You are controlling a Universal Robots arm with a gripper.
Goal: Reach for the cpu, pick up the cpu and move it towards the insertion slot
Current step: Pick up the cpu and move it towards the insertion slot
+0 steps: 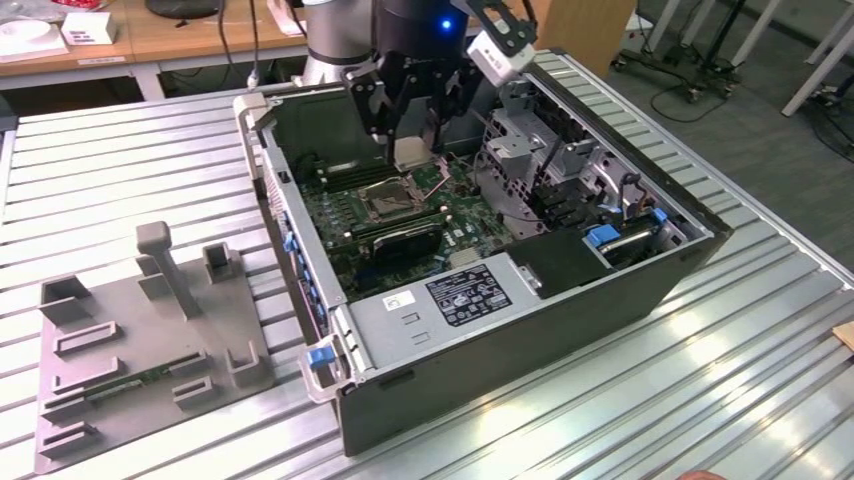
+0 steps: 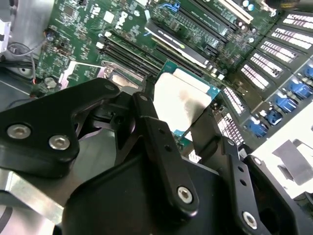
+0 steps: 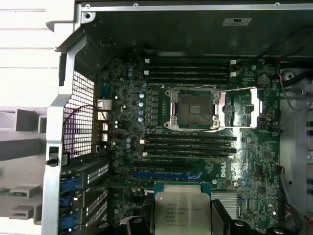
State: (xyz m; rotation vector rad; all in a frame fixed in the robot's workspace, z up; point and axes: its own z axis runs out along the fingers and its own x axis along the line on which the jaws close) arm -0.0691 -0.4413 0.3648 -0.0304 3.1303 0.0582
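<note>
Pincer [image 2: 183, 115] clenched on cpu [image 2: 183, 103], chip held flat in air inside open computer case [image 1: 694, 250]. Insertion slot [image 3: 194, 108] near, seemingly not directly under chip.

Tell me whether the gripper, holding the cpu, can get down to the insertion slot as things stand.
Probably yes. The gripper holds the cpu above the open case, and the insertion slot lies uncovered with its frame swung open; nothing sits over it in the first wrist view.
</note>
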